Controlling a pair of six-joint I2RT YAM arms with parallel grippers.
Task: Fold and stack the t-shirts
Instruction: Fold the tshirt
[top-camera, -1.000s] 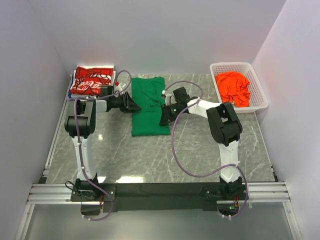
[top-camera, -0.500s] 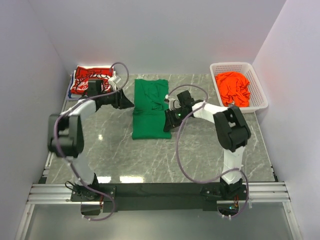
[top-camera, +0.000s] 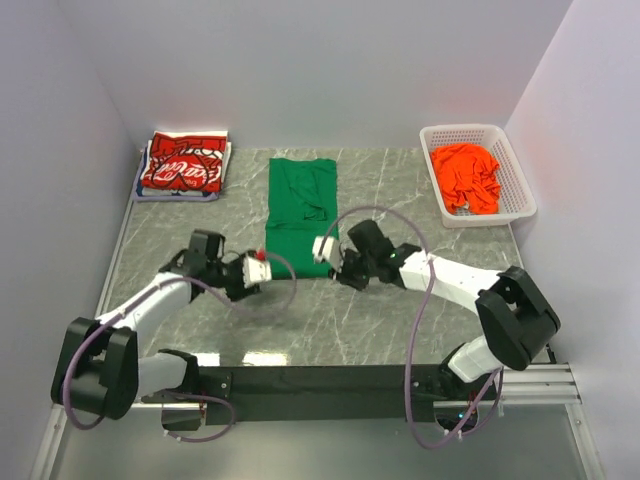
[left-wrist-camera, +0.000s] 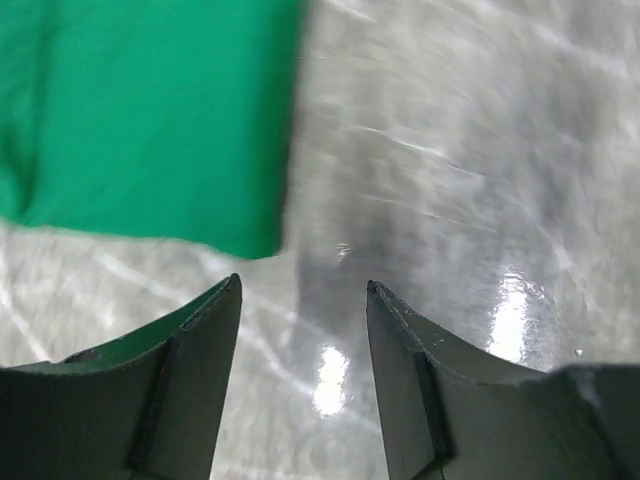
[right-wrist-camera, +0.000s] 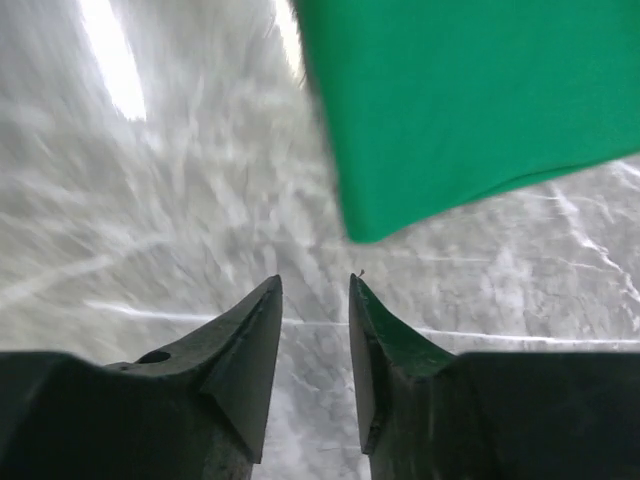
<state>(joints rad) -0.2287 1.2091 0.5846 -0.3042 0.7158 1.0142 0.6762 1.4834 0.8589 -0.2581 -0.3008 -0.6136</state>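
Both my grippers sit low over the counter (top-camera: 380, 325) at the near end of the green t-shirt (top-camera: 300, 212); the shirt lies flat, folded into a long strip, in the middle of the counter toward the far side. My left gripper (top-camera: 262, 268) is just off its near left corner; in the left wrist view my left gripper (left-wrist-camera: 303, 290) stands moderately wide with only bare counter between the jaws, the green cloth (left-wrist-camera: 150, 110) just ahead, not touched. My right gripper (top-camera: 338, 268) is by the near right corner; up close it (right-wrist-camera: 315, 285) shows a narrow gap, nothing in it, the green corner (right-wrist-camera: 470, 100) just beyond. The red t-shirt (top-camera: 183, 165) lies folded at the far left; the orange t-shirt (top-camera: 468, 177) is crumpled in the white basket (top-camera: 478, 130) at far right.
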